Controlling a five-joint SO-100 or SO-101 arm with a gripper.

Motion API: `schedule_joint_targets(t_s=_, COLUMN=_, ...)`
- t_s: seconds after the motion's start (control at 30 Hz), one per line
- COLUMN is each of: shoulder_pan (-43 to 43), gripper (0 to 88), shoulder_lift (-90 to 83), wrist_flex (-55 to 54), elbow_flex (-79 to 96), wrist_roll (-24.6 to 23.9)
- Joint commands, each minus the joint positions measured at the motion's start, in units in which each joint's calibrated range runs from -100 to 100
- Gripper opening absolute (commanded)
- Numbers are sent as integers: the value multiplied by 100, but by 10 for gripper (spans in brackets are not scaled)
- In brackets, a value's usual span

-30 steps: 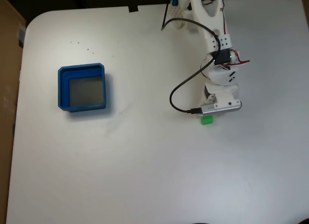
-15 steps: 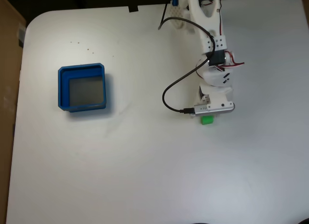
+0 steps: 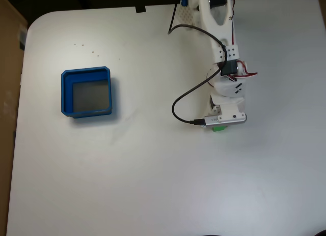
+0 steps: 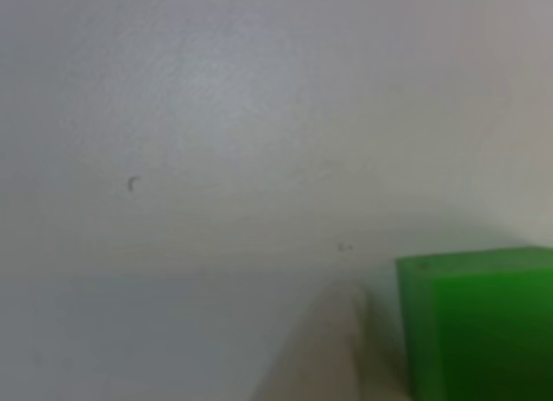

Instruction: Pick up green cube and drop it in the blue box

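The green cube lies on the white table, right of centre in the fixed view, and just a sliver of it peeks out under the arm's white wrist head. My gripper hangs directly over it, its fingers hidden beneath the head. In the other view the green cube fills the lower right corner, with one pale, blurred fingertip close beside its left face and a thin gap between them. The other finger is out of frame. The blue box stands far to the left, with nothing on its grey floor.
A black cable loops from the wrist out to the left of the arm. The arm's base sits at the table's top edge. A brown cardboard surface borders the table on the left.
The wrist head has slid down the fixed view and lowered over the green cube, which now shows less than before. The cube and the blue box have not moved.
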Motion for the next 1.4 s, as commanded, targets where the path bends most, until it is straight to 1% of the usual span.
schedule_joint_targets(t_s=0.0, shoulder_pan=-15, gripper=354, shoulder_lift=-74, wrist_flex=-56, elbow_flex=-294, wrist_roll=-15)
schedule_joint_targets(t_s=0.87, shoulder_pan=-15, gripper=343, shoulder_lift=-107, wrist_flex=-81, elbow_flex=-294, wrist_roll=20)
schedule_joint_targets(t_s=0.97, shoulder_pan=-8, gripper=300, shoulder_lift=-115, wrist_flex=-73, elbow_flex=-294, wrist_roll=24)
schedule_joint_targets(t_s=1.37, shoulder_pan=35, gripper=50, shoulder_lift=-107, wrist_flex=-64, elbow_flex=-285, wrist_roll=24)
